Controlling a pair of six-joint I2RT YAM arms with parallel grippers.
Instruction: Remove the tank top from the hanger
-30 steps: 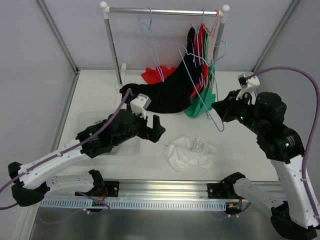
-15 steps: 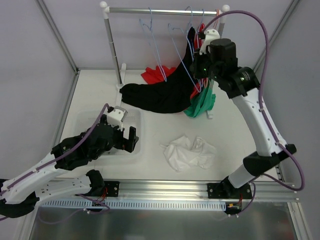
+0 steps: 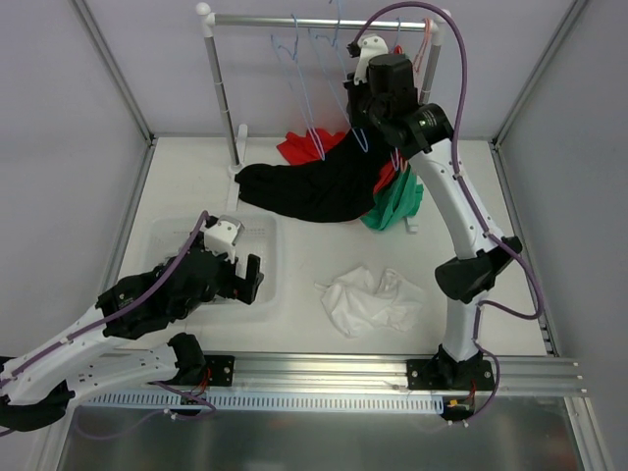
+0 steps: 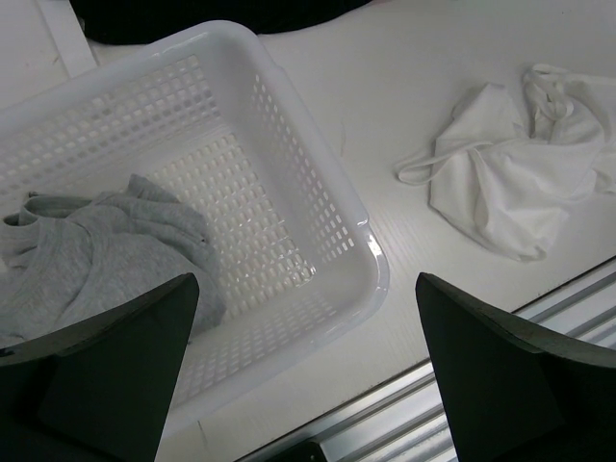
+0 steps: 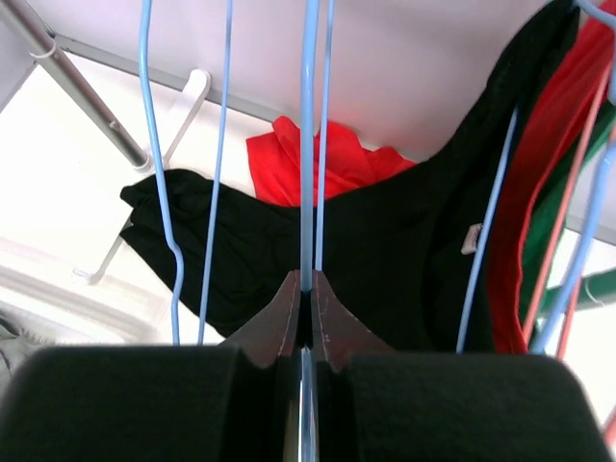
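Observation:
My right gripper (image 3: 355, 98) is raised just under the rail and shut on the thin wire of a bare blue hanger (image 3: 324, 61). The right wrist view shows the gripper (image 5: 308, 279) pinching this hanger (image 5: 308, 144). A black tank top (image 3: 314, 186) drapes from the right of the rack down onto the table. It also shows in the right wrist view (image 5: 385, 250), behind the held wire. My left gripper (image 3: 250, 278) is open and empty over the near right corner of the white basket (image 4: 371, 260).
A second blue hanger (image 3: 292, 54) hangs on the rail (image 3: 294, 21). Red (image 3: 306, 145) and green (image 3: 397, 206) garments hang or lie by the rack's right post. A crumpled white top (image 3: 371, 299) lies mid-table. A grey garment (image 4: 96, 250) lies in the basket.
My right arm moved the blue hanger level from over the table's right side to the rail and moved left along it. My left arm drew back over the basket.

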